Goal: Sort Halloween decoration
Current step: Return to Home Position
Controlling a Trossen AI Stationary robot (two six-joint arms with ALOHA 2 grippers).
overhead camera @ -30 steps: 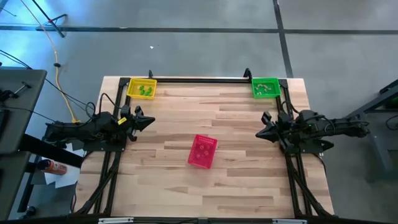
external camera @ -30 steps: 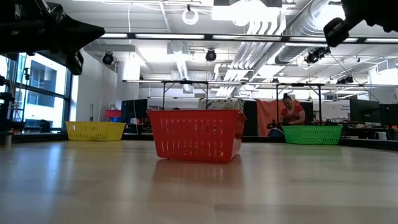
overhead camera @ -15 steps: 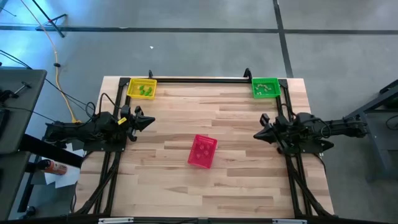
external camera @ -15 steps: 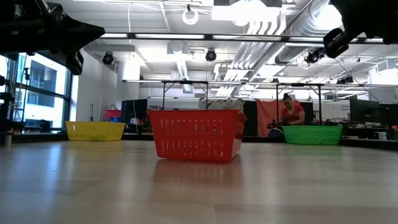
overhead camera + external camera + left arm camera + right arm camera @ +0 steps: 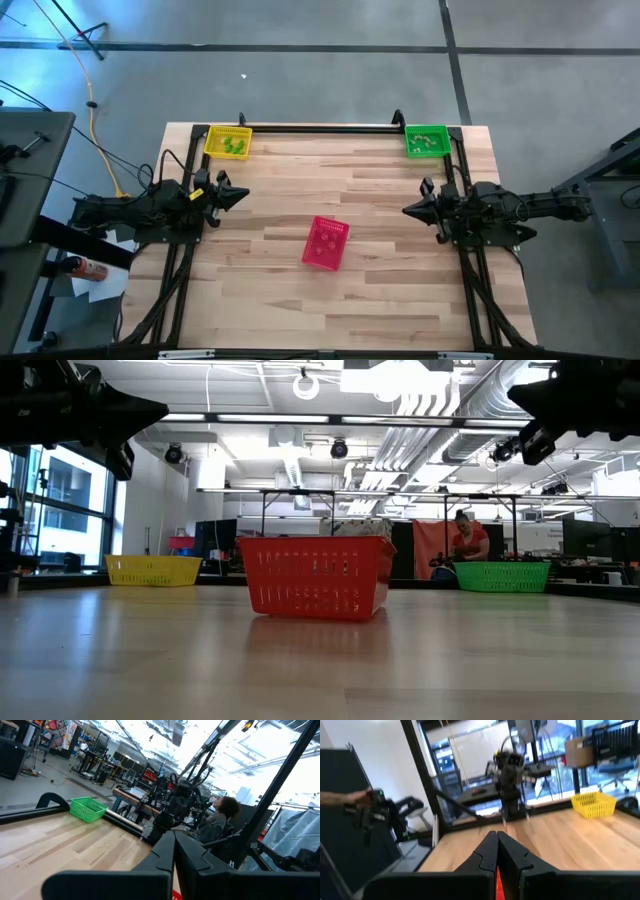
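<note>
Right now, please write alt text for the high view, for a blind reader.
A wooden table holds a pink basket near the middle, with a yellow basket and a green basket at its far corners. The left claw and right claw hover at the sides, pointing inward.

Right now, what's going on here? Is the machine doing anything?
Nothing is being handled. The left gripper and right gripper hang shut and empty at the table's two sides. On the table stand a yellow basket holding small green trinkets, a green basket and, near the middle, a pink basket.
</note>
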